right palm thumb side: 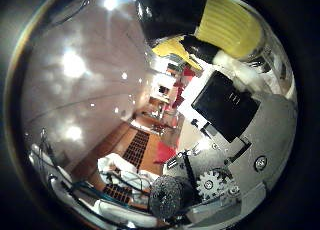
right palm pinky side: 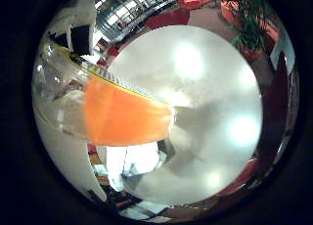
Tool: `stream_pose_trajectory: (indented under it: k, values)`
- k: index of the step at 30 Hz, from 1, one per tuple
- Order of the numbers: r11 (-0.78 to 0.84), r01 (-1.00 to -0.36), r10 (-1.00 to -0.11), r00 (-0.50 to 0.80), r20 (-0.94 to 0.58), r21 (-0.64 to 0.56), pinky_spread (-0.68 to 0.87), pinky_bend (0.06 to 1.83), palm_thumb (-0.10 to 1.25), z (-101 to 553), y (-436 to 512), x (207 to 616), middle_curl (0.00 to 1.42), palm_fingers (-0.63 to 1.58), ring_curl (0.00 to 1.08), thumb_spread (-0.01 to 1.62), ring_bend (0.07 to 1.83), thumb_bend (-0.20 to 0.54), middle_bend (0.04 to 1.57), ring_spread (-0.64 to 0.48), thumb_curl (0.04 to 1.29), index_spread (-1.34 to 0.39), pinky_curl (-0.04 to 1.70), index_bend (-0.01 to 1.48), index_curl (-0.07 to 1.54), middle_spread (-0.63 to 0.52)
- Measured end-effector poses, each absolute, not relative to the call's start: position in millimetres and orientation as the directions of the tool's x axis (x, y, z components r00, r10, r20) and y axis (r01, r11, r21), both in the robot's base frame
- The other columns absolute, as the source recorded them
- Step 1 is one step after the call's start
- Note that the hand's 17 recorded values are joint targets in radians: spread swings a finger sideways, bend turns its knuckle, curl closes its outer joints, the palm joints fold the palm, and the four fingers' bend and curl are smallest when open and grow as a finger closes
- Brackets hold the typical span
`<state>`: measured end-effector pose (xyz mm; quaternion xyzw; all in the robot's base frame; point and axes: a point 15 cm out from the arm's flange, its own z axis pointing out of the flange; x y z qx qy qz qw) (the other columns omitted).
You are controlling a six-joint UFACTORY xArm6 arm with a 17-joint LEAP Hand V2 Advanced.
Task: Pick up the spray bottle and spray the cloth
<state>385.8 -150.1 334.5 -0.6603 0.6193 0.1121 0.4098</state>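
Bottle is held close against palm, hand wrapped round it; cloth is seen, spraying judged still undone.

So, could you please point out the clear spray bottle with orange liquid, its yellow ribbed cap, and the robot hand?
Clear spray bottle with orange liquid [right palm pinky side: 124, 120]: little finger side palm view, on the orange liquid.
Yellow ribbed cap [right palm thumb side: 231, 25]: thumb side palm view, on its ribbed side.
Hand [right palm thumb side: 227, 110]: thumb side palm view, on a black finger part.
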Motion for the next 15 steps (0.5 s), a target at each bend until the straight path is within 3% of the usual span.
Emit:
stream_pose_trajectory:
  k: [7, 15]
  values:
    - [-0.156, -0.957, -0.874, 0.248, -0.418, -0.243, -0.16, 1.12, 1.11, 372.8, -124.6, 360.7, 0.66, 1.13, 0.72, 0.94, 1.41, -0.015, 1.42, -0.2, 0.7, -0.18, 1.25, 1.24, 0.74, -0.09]
    - [-0.344, -0.939, -0.93, 0.341, -0.139, -0.001, -0.16, 1.07, 1.09, 376.3, -70.6, 352.5, 0.65, 1.13, 0.73, 0.94, 1.4, -0.014, 1.42, -0.21, 0.73, -0.18, 1.34, 1.24, 0.73, -0.09]
